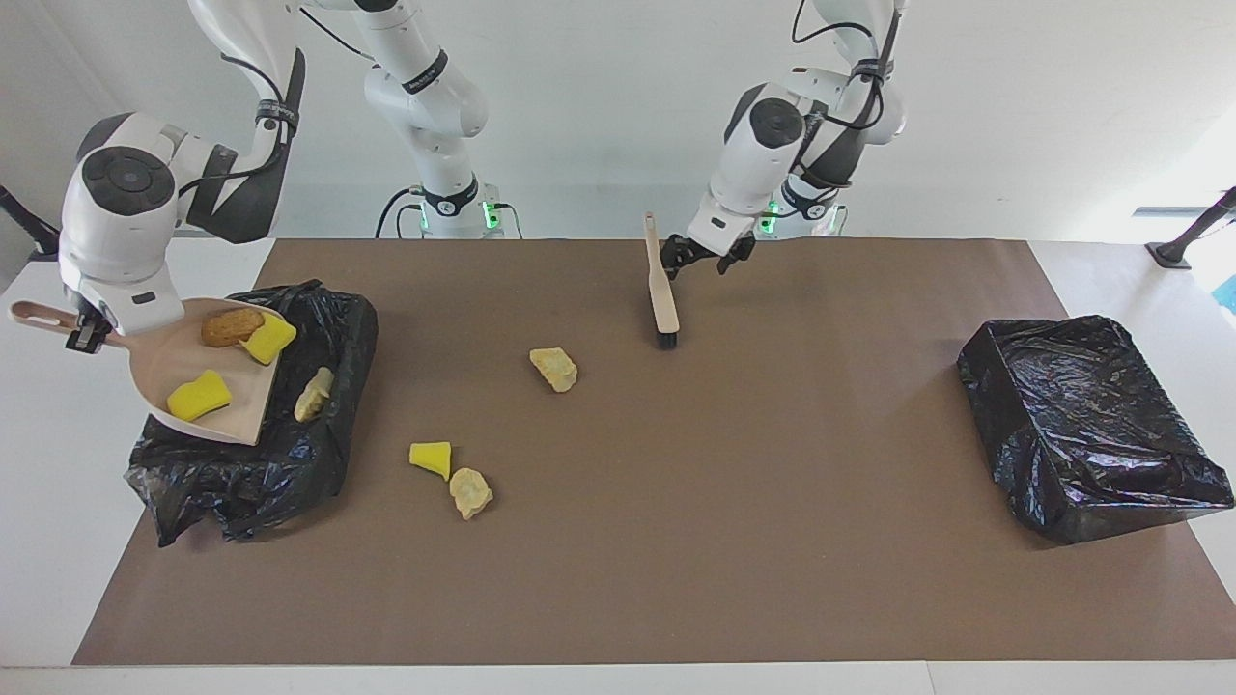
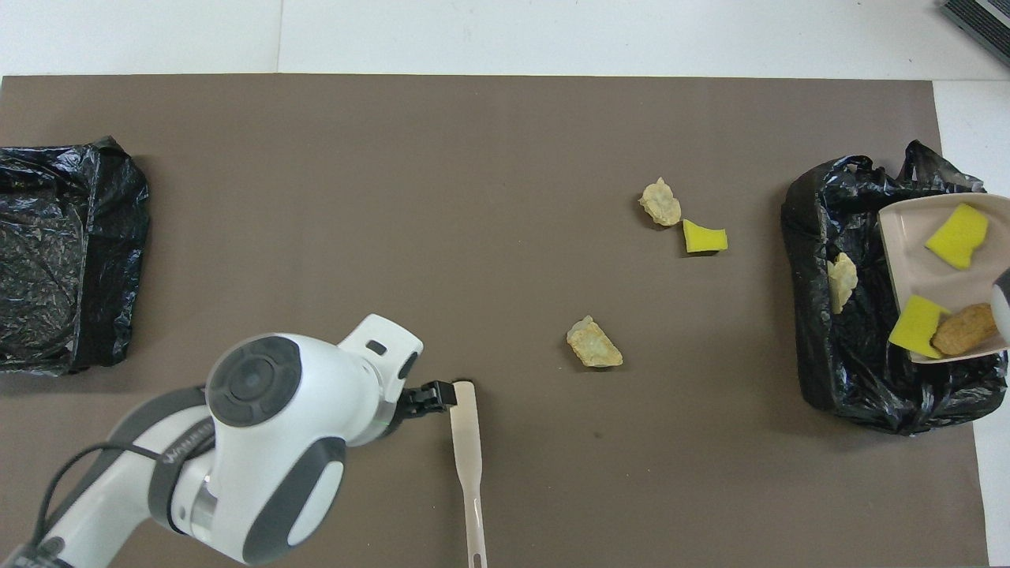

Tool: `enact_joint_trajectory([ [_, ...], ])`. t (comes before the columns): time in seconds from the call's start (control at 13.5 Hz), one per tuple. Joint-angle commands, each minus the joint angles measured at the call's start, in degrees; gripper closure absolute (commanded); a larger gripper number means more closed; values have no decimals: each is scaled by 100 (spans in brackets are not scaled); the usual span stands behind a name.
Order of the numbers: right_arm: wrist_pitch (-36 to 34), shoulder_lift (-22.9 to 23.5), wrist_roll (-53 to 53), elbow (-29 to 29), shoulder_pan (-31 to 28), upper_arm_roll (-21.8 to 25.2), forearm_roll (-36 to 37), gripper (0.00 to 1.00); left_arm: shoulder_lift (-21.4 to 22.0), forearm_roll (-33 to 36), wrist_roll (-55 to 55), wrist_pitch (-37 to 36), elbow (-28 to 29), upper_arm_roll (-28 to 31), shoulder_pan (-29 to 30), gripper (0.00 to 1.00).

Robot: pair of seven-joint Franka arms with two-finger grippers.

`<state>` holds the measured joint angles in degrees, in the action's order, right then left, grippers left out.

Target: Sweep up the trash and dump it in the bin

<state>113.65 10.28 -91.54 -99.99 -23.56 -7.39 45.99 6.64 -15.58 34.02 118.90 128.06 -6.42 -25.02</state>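
My right gripper (image 1: 85, 333) is shut on the handle of the beige dustpan (image 1: 154, 372), which tilts over the black-bagged bin (image 1: 280, 454) at the right arm's end. A brown nugget (image 1: 232, 326) and two yellow sponges (image 1: 198, 396) are in the pan. One beige lump (image 1: 312, 394) lies in the bin (image 2: 860, 355). On the mat lie two beige lumps (image 1: 553, 369) (image 1: 470, 492) and a yellow wedge (image 1: 431, 458). My left gripper (image 1: 704, 256) is open beside the free brush (image 1: 662, 294), whose bristles rest on the mat.
A second black-bagged bin (image 1: 1091, 425) sits at the left arm's end of the brown mat (image 1: 772, 541). The brush's handle (image 2: 471, 489) points toward the robots. A dark stand (image 1: 1193, 232) is off the mat at that end.
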Motion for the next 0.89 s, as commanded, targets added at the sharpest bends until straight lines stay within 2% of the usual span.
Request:
enact_joint_trajectory([
  [0.0, 96, -193, 241, -188, 183, -17, 531, 100, -768, 431, -352, -253, -868, -70, 707, 0],
  [0.15, 96, -202, 356, -170, 325, -26, 901, 100, -1172, 765, -448, -410, -1517, -61, 1093, 0],
  [0.37, 79, -289, 461, -196, 570, -34, 1262, 100, -1604, 1030, -1307, -814, -2327, -53, 1638, 0],
  [0.81, -17, -394, 453, -205, 773, -43, 1439, 100, -1491, 1206, -3311, -1649, -3111, -44, 2633, 0],
])
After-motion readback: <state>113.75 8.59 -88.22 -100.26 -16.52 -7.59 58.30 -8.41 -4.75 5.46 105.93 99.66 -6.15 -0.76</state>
